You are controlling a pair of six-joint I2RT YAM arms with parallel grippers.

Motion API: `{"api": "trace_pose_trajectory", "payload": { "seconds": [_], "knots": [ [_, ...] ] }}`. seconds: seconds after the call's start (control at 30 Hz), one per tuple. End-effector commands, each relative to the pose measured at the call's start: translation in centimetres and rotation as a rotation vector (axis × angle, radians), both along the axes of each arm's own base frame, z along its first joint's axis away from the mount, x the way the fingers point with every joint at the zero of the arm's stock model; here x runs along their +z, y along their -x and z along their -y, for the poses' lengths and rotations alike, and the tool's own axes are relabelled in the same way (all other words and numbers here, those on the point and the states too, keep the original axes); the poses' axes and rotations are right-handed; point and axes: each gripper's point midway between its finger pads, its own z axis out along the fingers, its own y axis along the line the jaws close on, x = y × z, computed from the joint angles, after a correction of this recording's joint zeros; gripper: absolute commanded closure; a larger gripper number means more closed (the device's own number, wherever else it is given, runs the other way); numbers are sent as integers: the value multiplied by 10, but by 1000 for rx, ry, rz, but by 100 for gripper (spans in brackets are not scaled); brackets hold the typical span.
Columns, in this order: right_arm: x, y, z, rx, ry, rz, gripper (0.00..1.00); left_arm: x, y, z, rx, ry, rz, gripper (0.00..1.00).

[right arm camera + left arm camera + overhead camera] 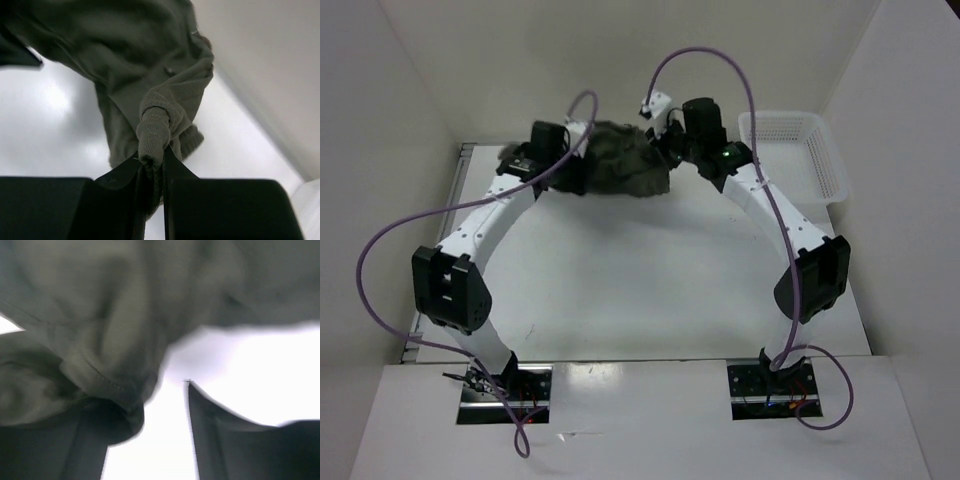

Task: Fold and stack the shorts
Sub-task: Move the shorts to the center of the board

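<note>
No legible txt or labels anywhere.

A white table [640, 270] fills the middle of the top view, its surface plain and lightly glossy. At the table's far right corner stands a white plastic mesh basket [798, 150], upright, with its long side along the table's right edge. A thin metal rail [466, 158] runs along the table's left edge. Plain white walls [390, 120] close the table in on the left, far and right sides. A white board [640, 420] lies along the table's near edge, with two dark rectangular cut-outs in it.
</note>
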Motion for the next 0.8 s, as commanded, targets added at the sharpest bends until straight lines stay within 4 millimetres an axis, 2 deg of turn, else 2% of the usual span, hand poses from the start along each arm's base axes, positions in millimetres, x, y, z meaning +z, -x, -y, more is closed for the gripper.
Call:
{"api": "trace_pose_trajectory", "payload": {
  "seconds": [0.0,0.03,0.07,0.1,0.13,0.17,0.23,0.27,0.37,0.4,0.43,0.47,0.5,0.53,0.57,0.6,0.67,0.7,0.77],
  "knots": [
    [-59,39,-21,138,188,-25,100,-123,84,21,-126,-31,-445,32],
    [-65,48,-25,162,215,-19,100,-138,105,24,-154,-28,-511,27],
    [-86,62,-35,208,251,-44,100,-143,119,34,-195,-2,-556,21],
    [-91,67,-35,214,269,-45,100,-144,130,35,-209,10,-592,17],
    [-107,71,-32,222,294,-70,100,-144,134,37,-223,25,-608,14],
    [-110,73,-30,222,295,-72,100,-143,135,40,-233,37,-612,10],
    [-124,76,-20,229,359,-65,100,-127,121,42,-235,56,-556,5],
    [-138,84,-11,232,393,-81,100,-119,105,31,-198,61,-510,3],
    [-154,96,4,225,439,-86,100,-97,46,11,-108,47,-353,1],
    [-156,99,6,225,442,-91,100,-104,29,9,-86,28,-338,1],
    [-166,105,11,229,453,-111,100,-91,11,7,-76,36,-299,1],
    [-165,110,12,236,447,-110,100,-90,-1,8,-69,32,-279,1],
    [-176,117,17,242,462,-139,100,-107,-10,10,-67,27,-307,1],
    [-179,121,20,243,466,-146,100,-110,-18,11,-67,28,-306,1],
    [-179,125,21,252,460,-148,100,-101,-32,16,-77,40,-275,2],
    [-185,128,22,254,467,-160,100,-119,-39,17,-75,35,-304,2],
    [-194,134,29,249,483,-177,100,-130,-49,19,-75,34,-314,2],
    [-196,137,33,241,494,-184,100,-142,-59,21,-75,32,-324,2],
    [-192,137,33,240,489,-175,100,-154,-71,16,-41,1,-326,1]
  ]
}}
